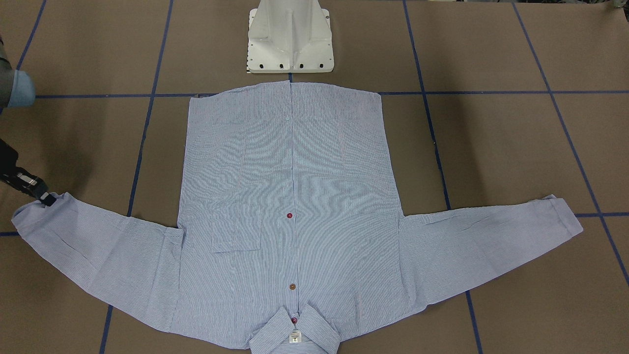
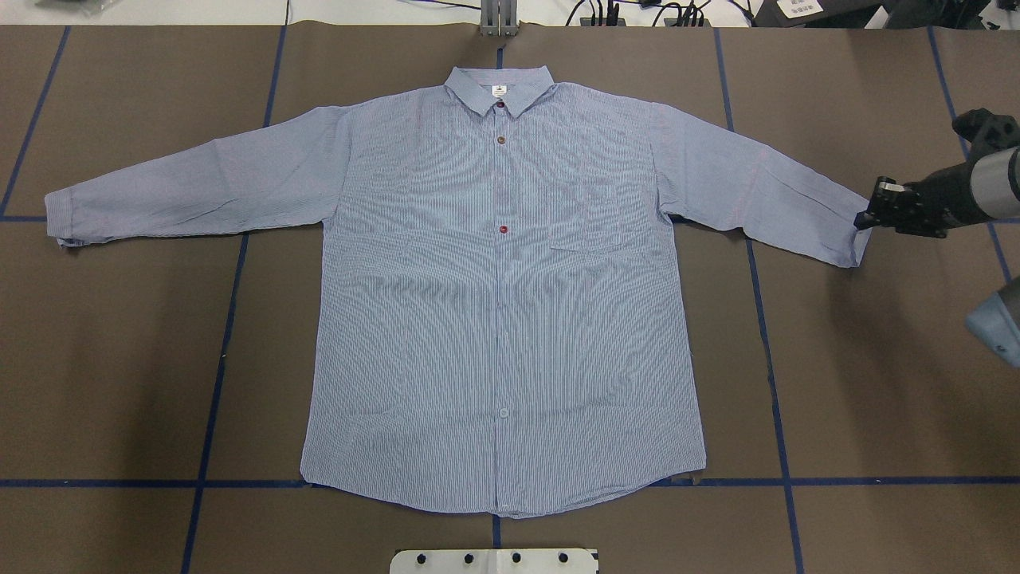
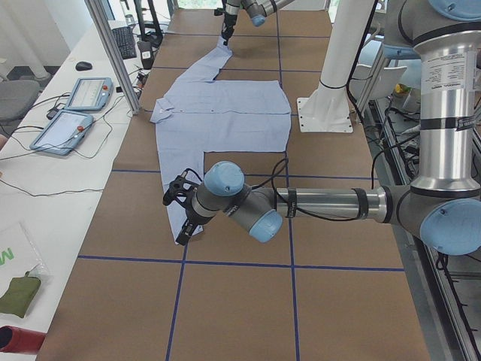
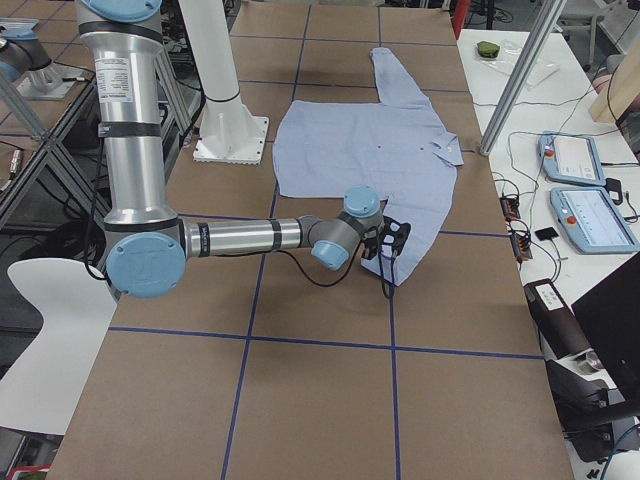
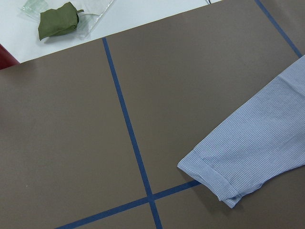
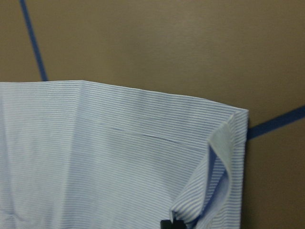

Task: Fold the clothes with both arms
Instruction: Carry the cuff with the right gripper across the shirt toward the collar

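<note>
Since the shirt (image 2: 502, 319) lies fully open and flat, front up, both sleeves out to the sides, I'd call progress zero: no fold made yet. Its hem sits just in front of the white pedestal base (image 1: 290, 39), its collar (image 2: 498, 89) is at the end far from the base, and the placket lines up with the base's centre

Right gripper (image 2: 865, 218) is well out to the pedestal's right, at the sleeve cuff (image 6: 228, 143). Fingers look pinched together on the cuff corner, which curls up off the table in the wrist view. Reads as the start of the first sleeve fold

Left gripper (image 3: 184, 233) shows only in the side view, hanging near the other cuff (image 5: 212, 176) out to the pedestal's left. Can't tell how far open it is. Its wrist view shows that cuff lying flat with no finger on it

Left to do, my estimate: both sleeves in, then the body folds, so basically everything

Surface: table (image 2: 876, 383) covered in matte brown sheet, gridded with blue tape lines (image 2: 215, 399)

Room: across the table from the pedestal there's a white bench (image 3: 22, 210) with two tablet-style pendants (image 3: 89, 93) and a green pouch (image 5: 58, 20) in clear wrap. An aluminium frame post (image 3: 113, 53) stands at that edge, and a white chair (image 4: 50, 340) is off the table on the pedestal's side
</note>
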`<action>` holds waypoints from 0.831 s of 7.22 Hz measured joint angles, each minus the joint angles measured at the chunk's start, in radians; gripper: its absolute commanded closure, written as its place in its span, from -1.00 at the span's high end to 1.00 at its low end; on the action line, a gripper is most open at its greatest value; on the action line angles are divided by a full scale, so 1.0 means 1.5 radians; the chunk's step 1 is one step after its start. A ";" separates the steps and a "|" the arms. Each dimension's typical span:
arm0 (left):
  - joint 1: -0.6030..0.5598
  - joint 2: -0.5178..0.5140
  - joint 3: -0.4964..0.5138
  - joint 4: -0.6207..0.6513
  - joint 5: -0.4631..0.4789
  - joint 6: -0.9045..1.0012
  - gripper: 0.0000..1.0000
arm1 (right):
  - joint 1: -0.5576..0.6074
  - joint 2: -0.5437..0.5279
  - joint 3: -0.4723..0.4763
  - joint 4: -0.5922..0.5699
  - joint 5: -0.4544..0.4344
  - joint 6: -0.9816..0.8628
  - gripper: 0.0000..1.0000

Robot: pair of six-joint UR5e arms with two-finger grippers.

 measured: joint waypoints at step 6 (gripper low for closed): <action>0.000 0.000 0.000 -0.001 -0.001 0.000 1.00 | -0.169 0.322 -0.006 -0.173 -0.121 0.003 -1.00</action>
